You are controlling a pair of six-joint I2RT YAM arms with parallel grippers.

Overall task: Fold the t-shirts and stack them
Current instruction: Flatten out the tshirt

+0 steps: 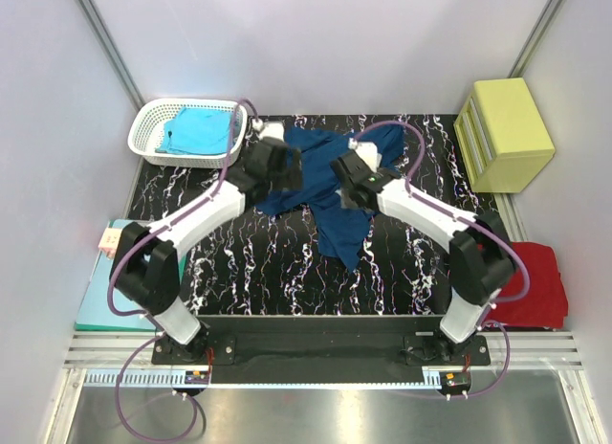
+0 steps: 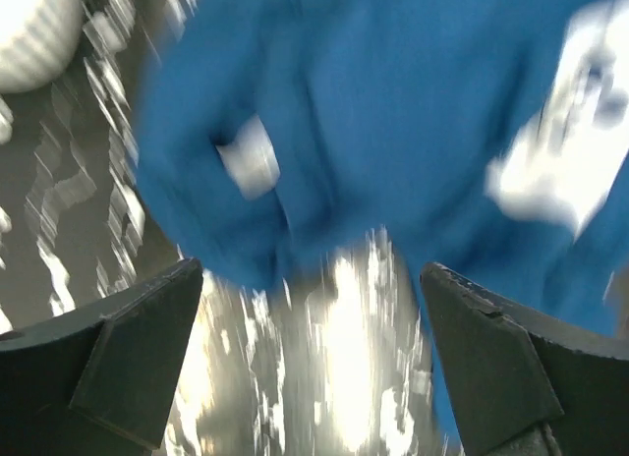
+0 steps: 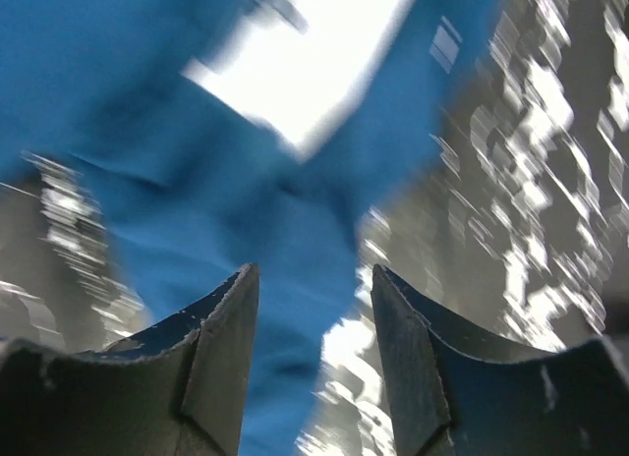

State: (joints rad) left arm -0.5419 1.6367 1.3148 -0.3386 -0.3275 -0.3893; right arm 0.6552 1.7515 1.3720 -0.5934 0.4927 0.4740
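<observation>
Navy tee (image 1: 339,235) lies crumpled, soft & creased, ctr-far on the black white-veined surface (image 1: 249,262), one end trailing toward the near side. Left claw (image 2: 310,269) gapes wide above it, holding nothing; right claw (image 3: 314,271) is part-open, nothing pinched, cloth beneath. Wrist views, blurred, show the pale chest print (image 3: 305,73) & glossy marbling up close. Top view alone shows the white slotted basket (image 1: 153,128) far left w/ a turquoise tee (image 1: 196,130), a red tee (image 1: 535,281) near right, and a boxy yellow drawer unit (image 1: 507,133) far right.
</observation>
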